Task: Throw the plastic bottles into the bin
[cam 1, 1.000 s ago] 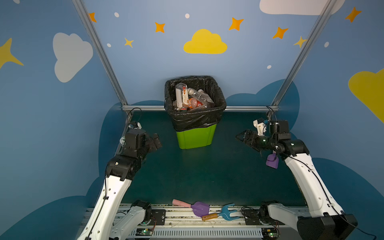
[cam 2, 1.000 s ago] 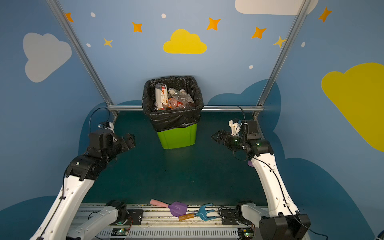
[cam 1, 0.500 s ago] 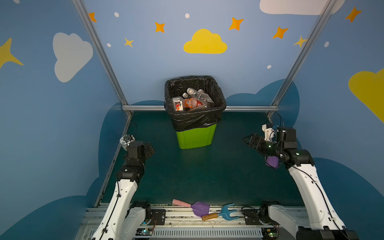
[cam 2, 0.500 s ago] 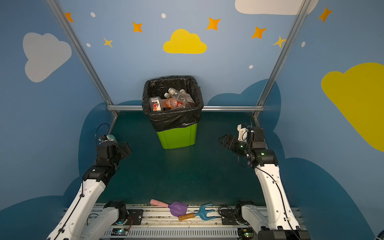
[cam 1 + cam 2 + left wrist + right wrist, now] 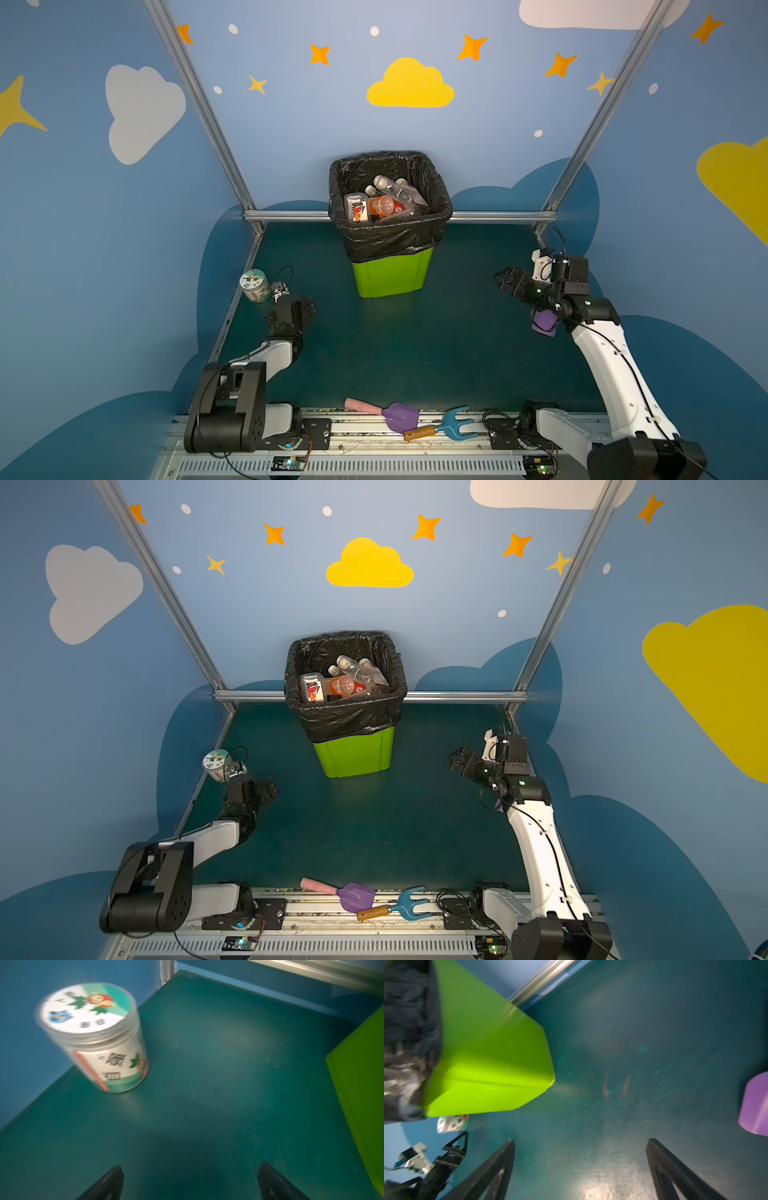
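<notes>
Where the plastic bottles (image 5: 385, 203) lie, heaped inside the bin, at least four can be told apart — one orange, one with a red, white and black label, and two or more clear ones with white caps. They fill the single tall square lime-green plastic bin (image 5: 390, 274), lined with a crinkly black bag (image 5: 390, 241) folded over its rim. It stands upright at the back middle of the table, in front of the silver bar (image 5: 291, 215).

Two grippers flank it, both well apart from it. The left gripper (image 5: 190, 1166) hangs low near the left edge with its jaws spread wide and empty. The right gripper (image 5: 581, 1141) hovers at the right, jaws just as wide, holding nothing.

One squat jar with a green-white label (image 5: 254, 284) stands upright just beyond the left gripper, by the wall. Two purple toy shovels show — one with a pink handle (image 5: 399, 415) on the front rail, one (image 5: 544, 325) partly hidden under the right arm. One blue toy fork with a brown handle (image 5: 455, 424) lies just beside the first shovel.

A dark green mat (image 5: 415, 345) covers the table. Blue walls (image 5: 124, 249) with yellow and white clouds and orange stars close it in.
</notes>
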### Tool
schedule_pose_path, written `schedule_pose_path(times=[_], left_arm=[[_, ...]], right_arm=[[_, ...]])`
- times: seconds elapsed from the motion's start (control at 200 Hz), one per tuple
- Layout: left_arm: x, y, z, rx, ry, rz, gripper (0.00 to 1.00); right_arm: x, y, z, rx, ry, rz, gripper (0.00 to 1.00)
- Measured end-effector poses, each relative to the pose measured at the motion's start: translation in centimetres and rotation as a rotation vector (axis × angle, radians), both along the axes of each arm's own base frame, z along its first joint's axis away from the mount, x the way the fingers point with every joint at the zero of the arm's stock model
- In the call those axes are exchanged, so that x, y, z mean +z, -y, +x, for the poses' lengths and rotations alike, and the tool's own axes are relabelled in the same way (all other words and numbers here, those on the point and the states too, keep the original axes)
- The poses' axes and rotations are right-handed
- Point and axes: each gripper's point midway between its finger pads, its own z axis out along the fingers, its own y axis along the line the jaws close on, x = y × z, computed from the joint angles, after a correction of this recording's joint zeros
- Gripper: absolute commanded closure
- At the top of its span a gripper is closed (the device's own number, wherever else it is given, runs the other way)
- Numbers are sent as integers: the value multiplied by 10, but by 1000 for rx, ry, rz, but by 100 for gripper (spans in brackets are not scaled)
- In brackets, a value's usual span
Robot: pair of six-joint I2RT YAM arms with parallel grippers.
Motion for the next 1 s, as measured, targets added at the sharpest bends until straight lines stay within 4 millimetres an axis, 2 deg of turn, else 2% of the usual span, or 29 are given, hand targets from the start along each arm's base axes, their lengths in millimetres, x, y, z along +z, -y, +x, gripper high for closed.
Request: schedule_pose_path(times=[0.1,0.175,0.225,0.325,0.476,0.551,0.701,0.876,1.001], left_arm=[[-11,10,21,-71,32,-1,0],[-23,17,20,-117,-11,-7,0],[-18,20,23,-134,7,-8,0],[-8,23,30,-161,38,-3,0],[2,26,36,-183,67,4,0],[2,27,36,-190,63,7,0],[1,28,36,-194,62,7,0],[1,28,36,-196,61,8,0],[1,28,36,-196,61,8,0]], right_arm=[[-8,9,6,-17,18,-47,3],[-15,14,10,-17,43,-91,3],[-23,17,14,-11,63,-123,3],[-53,22,16,12,91,-194,3],[-107,30,9,46,116,-303,3],[-122,34,7,43,146,-345,3],[-128,39,16,34,241,-399,3],[-130,39,38,30,327,-420,3],[-140,40,52,37,359,-443,3]])
